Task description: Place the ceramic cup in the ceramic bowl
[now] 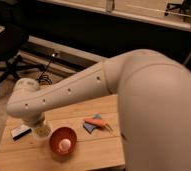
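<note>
The ceramic bowl [63,140] is red-orange, holds a small pale ball [65,145], and sits on the wooden table [101,150]. My gripper [38,126] hangs under the arm's white wrist just left of the bowl, mostly hidden by the wrist. A cream cylinder that looks like the ceramic cup [41,131] shows right below the wrist, close to the bowl's left rim. I cannot tell whether it rests on the table or is held above it.
A small black-and-white object [20,131] lies on the table left of the gripper. A blue and an orange item [94,123] lie right of the bowl. My large white arm [154,110] fills the right side. An office chair [4,55] stands at far left.
</note>
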Available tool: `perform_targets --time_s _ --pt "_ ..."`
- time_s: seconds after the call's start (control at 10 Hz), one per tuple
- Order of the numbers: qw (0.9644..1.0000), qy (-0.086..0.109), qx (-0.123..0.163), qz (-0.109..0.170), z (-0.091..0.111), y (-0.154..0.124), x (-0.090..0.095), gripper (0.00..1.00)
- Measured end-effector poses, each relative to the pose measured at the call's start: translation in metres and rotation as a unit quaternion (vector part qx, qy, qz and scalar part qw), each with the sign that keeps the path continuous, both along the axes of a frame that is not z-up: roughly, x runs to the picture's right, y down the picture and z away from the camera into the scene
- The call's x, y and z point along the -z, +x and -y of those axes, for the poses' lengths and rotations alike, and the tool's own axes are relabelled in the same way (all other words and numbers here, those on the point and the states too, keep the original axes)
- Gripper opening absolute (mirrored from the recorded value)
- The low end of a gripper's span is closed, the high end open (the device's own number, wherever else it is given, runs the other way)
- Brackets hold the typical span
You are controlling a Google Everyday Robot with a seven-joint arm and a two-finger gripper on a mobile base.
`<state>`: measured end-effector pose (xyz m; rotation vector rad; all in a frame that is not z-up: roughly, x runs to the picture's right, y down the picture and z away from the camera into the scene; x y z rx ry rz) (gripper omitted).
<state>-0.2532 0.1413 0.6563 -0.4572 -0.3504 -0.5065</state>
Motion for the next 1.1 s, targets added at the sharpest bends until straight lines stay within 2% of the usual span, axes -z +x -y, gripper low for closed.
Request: perform_targets --time_s 0.2,0.3,0.4,0.6,0.7,0.8,0.9,1.1 --pt "0.9985 0.007 -0.041 -0.036 0.03 0.052 0.004 0.0" --pt "0.9977 0.003 -0.047 -0.048 0.032 0.065 0.004 0.0" --pt "0.9954 -0.015 -0.041 -0.085 0.016 0.104 -0.012 0.0" --pt "0.9943 -0.047 -0.013 -0.095 -0.023 0.119 -0.023 0.0" --pt "0.9938 -0.066 -0.002 -0.09 -0.041 0.12 -0.024 0.0" --pt "0.994 -0.073 0.002 -0.081 -0.049 0.116 -0.022 0.0" --pt "0.9943 -0.074 0.004 -0.077 -0.051 0.115 -0.021 0.0" --pt "0.9962 -0.053 0.01 -0.068 -0.043 0.111 -0.01 0.0"
